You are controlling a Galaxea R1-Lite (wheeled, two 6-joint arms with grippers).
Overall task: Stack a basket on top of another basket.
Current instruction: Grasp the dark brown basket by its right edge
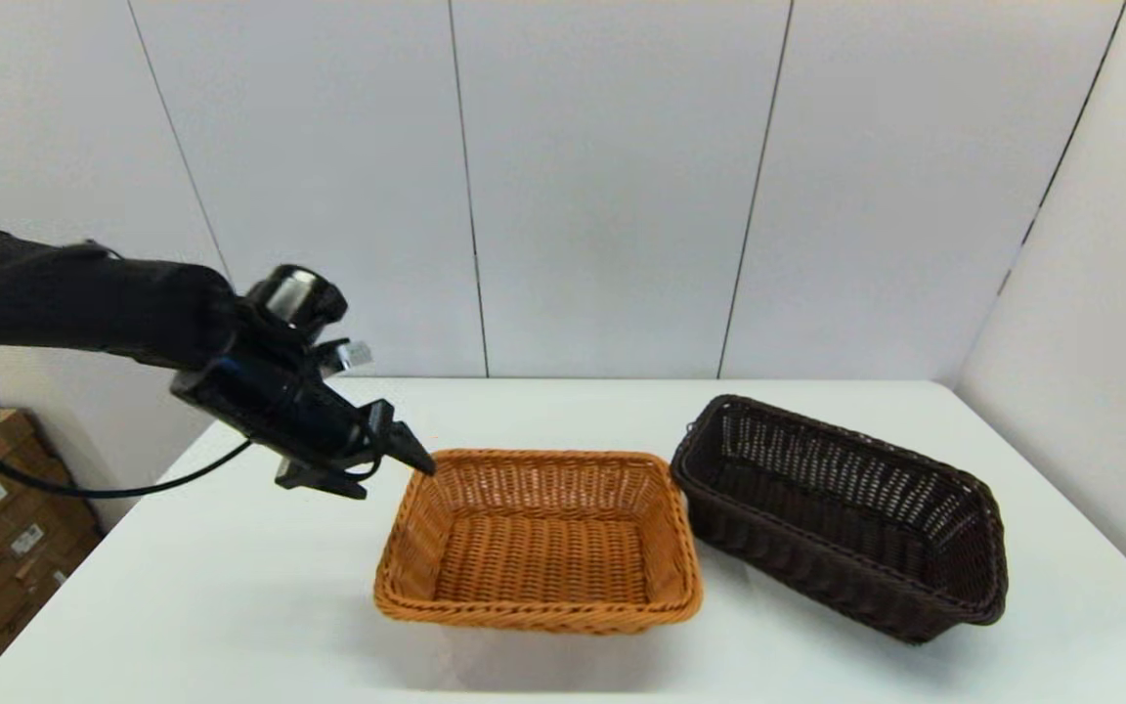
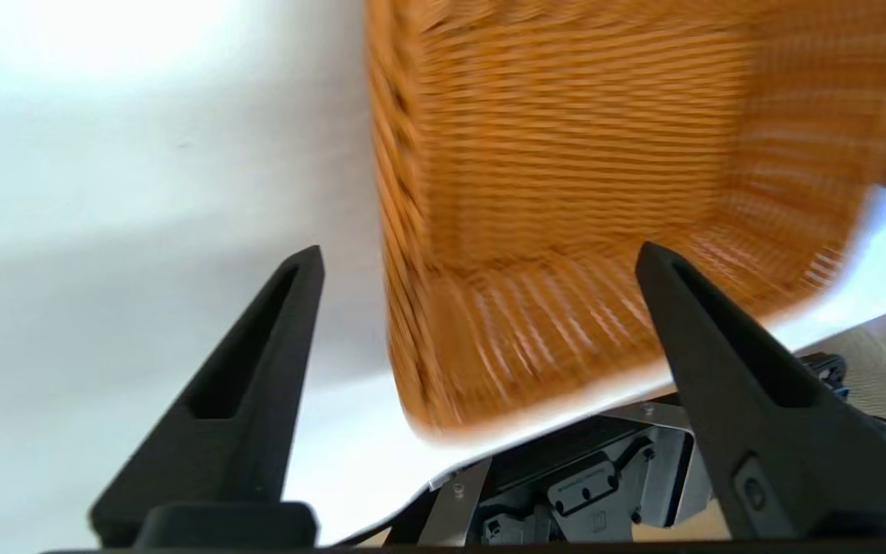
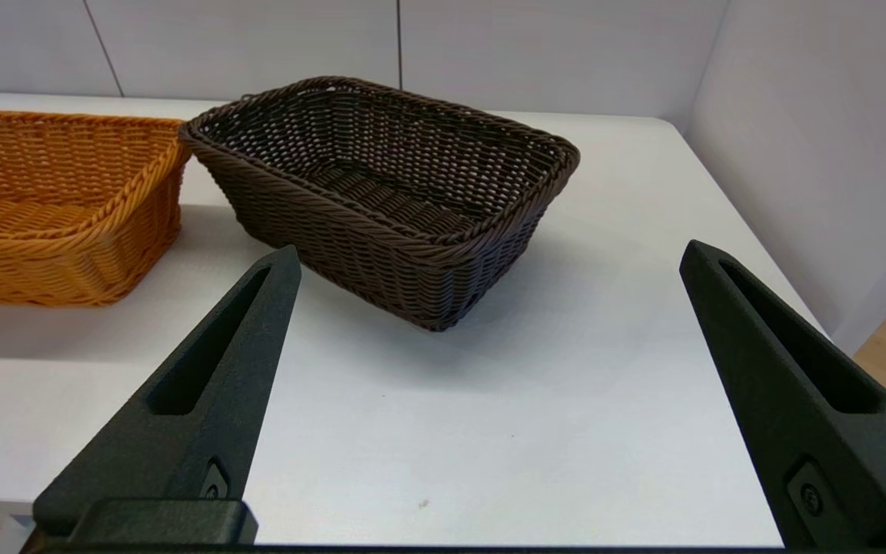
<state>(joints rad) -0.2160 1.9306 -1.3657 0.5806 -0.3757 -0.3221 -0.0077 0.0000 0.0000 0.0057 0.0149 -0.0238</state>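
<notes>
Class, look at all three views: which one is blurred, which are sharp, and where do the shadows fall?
Left wrist view: the orange-tan basket is smeared, its weave streaked. Right wrist view: the dark brown basket is crisp, with a soft shadow on the white table at its base. Head view: sharp baskets, a faint shadow in front of the orange-tan one.

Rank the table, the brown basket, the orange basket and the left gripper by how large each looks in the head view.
1. Table, by far the largest.
2. Brown basket and orange basket: too alike to separate; the brown one lies at an angle.
3. Left gripper, open beside the orange basket's far left corner.
</notes>
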